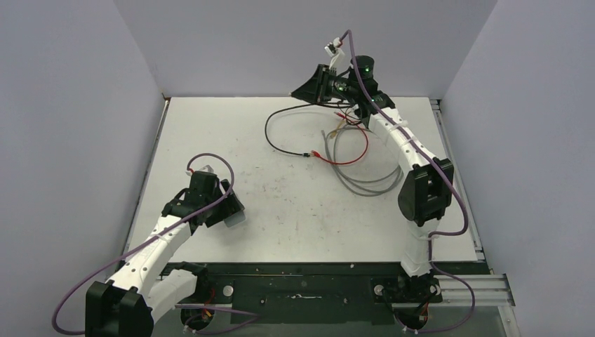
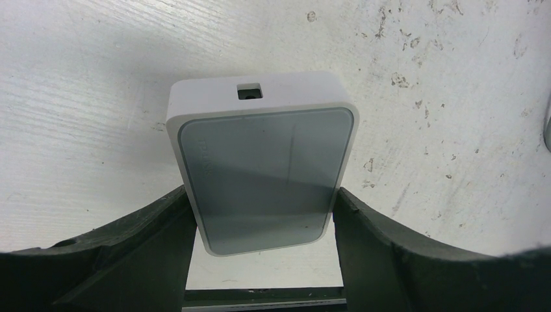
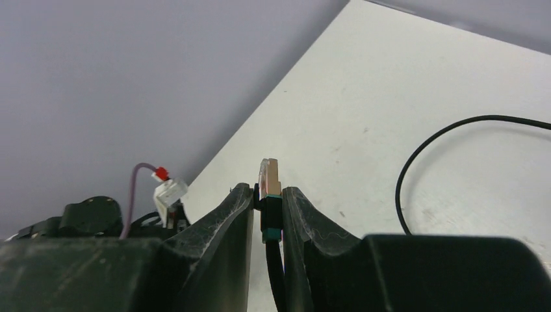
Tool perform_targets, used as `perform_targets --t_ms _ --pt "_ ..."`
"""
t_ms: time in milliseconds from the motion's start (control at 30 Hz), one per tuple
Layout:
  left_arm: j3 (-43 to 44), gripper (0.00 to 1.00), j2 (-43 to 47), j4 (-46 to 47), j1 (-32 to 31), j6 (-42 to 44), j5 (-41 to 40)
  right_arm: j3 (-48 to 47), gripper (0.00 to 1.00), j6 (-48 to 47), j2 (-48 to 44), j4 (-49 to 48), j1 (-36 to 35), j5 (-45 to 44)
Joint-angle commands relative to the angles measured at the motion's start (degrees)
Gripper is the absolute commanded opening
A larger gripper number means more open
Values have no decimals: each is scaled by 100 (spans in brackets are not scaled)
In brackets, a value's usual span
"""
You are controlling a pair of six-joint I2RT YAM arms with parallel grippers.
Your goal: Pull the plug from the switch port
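Held just above the tabletop (image 2: 97, 97) at the near left, the switch (image 2: 260, 149) is clamped across its sides by the left claw (image 2: 263, 196). A small square socket (image 2: 249, 91) is seen on its far edge; what sits inside is too dark to tell. Well apart, above the far edge, the plug (image 3: 269, 172) is pinched in the narrowed right claw (image 3: 266, 193), with its black cable (image 3: 275, 273) hanging between the fingers. Grey cable loops (image 1: 372, 189) are spread beneath.
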State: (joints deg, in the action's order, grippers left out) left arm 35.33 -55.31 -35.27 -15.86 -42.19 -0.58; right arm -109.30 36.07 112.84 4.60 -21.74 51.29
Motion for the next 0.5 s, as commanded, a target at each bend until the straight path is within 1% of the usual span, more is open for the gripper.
perform_targets --t_ms 0,133,233,333,467 --pt "36 0 124 280 36 45 58 -133 5 -656 162 49 342 -310" --pt "14 0 134 346 37 29 202 61 5 -1150 317 235 413 -482" --pt "-13 0 105 440 41 4 287 373 5 -1285 389 200 417 -542" --pt "-18 0 22 499 41 -8 333 701 9 -1454 430 233 413 -623" --pt "-39 0 -138 582 46 -26 376 1278 10 -1641 332 233 416 -739"
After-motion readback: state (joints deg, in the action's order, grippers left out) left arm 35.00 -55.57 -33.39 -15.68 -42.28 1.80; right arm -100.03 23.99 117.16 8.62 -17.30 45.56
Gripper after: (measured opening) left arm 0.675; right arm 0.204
